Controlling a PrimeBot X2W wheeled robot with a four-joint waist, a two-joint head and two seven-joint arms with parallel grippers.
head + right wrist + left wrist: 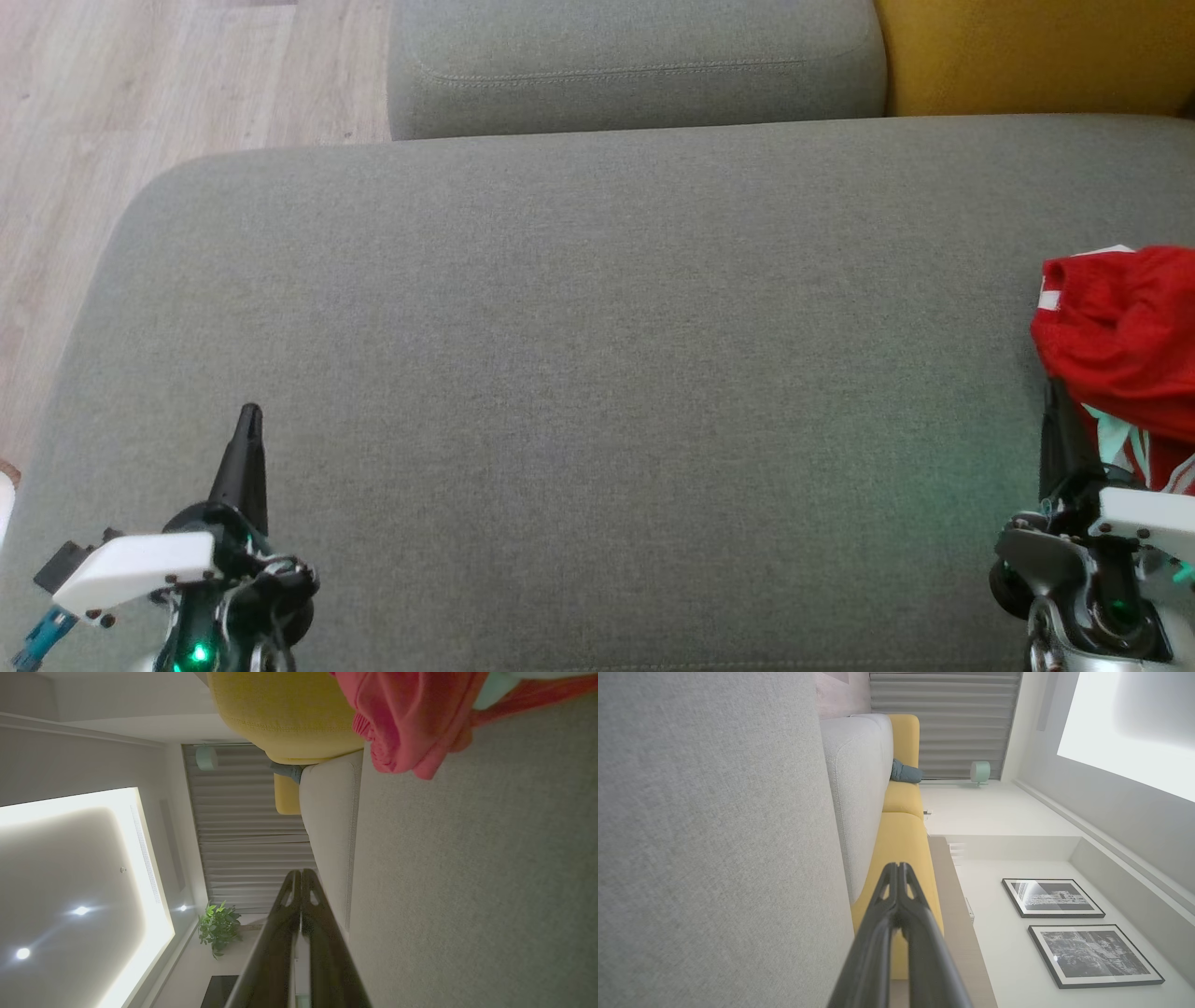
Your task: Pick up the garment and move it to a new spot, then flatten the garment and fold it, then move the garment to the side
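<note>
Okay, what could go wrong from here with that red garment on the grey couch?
The garment lies bunched and partly cut off at the head view's right edge, so a pinch may catch several layers. The right gripper is shut beside it and could shove the cloth along the cushion.

Garment (pixel 1120 327) on seat cushion (pixel 560 373) at right, back cushion (pixel 635 65) behind

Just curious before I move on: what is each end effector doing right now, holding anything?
Left end effector: closed, holding nothing.
Right end effector: closed, holding nothing; the red garment lies close by.
</note>
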